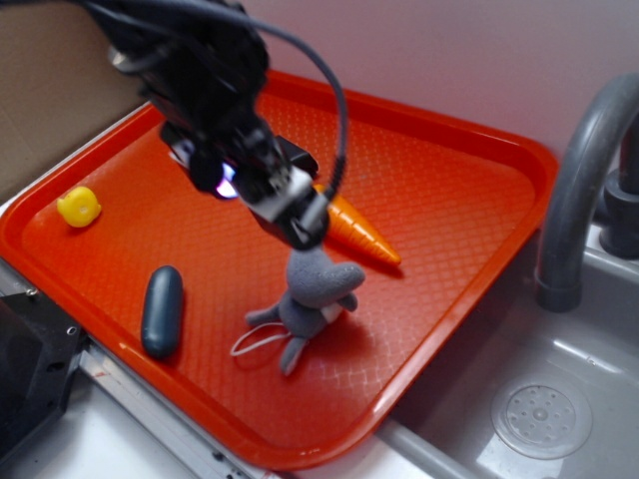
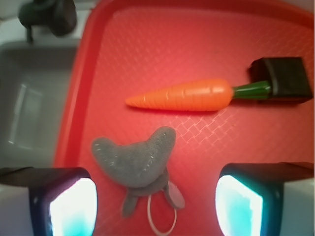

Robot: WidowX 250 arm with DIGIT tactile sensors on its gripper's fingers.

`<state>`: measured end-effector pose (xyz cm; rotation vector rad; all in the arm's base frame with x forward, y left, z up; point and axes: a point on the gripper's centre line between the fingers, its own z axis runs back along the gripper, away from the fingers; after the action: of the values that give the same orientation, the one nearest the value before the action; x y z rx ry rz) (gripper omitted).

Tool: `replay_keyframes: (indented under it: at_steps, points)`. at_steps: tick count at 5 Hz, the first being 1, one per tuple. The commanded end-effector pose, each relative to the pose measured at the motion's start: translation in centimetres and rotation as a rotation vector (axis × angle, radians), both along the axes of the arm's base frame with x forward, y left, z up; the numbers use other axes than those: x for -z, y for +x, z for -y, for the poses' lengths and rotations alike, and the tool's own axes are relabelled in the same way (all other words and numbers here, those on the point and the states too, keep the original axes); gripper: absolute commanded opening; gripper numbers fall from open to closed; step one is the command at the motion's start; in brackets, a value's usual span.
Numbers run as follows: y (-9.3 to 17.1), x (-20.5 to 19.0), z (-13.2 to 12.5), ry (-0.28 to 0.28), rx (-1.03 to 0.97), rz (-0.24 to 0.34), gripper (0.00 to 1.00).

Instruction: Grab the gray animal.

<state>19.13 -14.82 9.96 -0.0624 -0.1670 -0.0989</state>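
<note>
An orange tray (image 1: pixel 454 170) beside a sink (image 1: pixel 559 399) holds the gray plush mouse (image 1: pixel 312 296), lying near the tray's middle just below a toy carrot (image 2: pixel 184 96). The gripper (image 2: pixel 152 206) hangs above it with jaws wide, holding nothing. Risk, as judged: the mouse sits off-centre toward one finger (image 2: pixel 69 204), so closing may pinch only an ear or the white string loop (image 2: pixel 160 221) and let it slip out.

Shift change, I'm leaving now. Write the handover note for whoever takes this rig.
End effector: open, holding nothing, its two fingers either side of the gray animal's lower body in the wrist view.
Gray animal: lies on the orange tray, near its front middle, white string loop beside it. It is not gripped.
Nearby: toy carrot just beyond the animal, apart from it; dark blue-gray capsule and yellow duck off to one side of the tray.
Done: end effector lined up over the animal.
Left: lower if needed, close on the animal, lift.
</note>
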Motion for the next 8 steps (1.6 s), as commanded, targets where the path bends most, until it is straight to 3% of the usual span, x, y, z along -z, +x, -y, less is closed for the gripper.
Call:
replay_keyframes:
  at_steps: [1, 3, 5, 6, 7, 8]
  points:
    - [0.5, 2.3, 1.5, 0.004, 0.055, 0.001, 1.00]
    - [0.1, 4.2, 2.9, -0.045, 0.123, -0.044, 1.00]
    - [0.4, 6.1, 2.2, 0.014, 0.101, -0.085, 1.00]
    - [0.8, 6.8, 1.3, 0.016, 0.071, -0.106, 1.00]
    - [0.8, 6.7, 1.1, 0.013, 0.066, -0.097, 0.00]
    - [0.5, 4.4, 0.7, 0.008, 0.073, -0.066, 0.00]
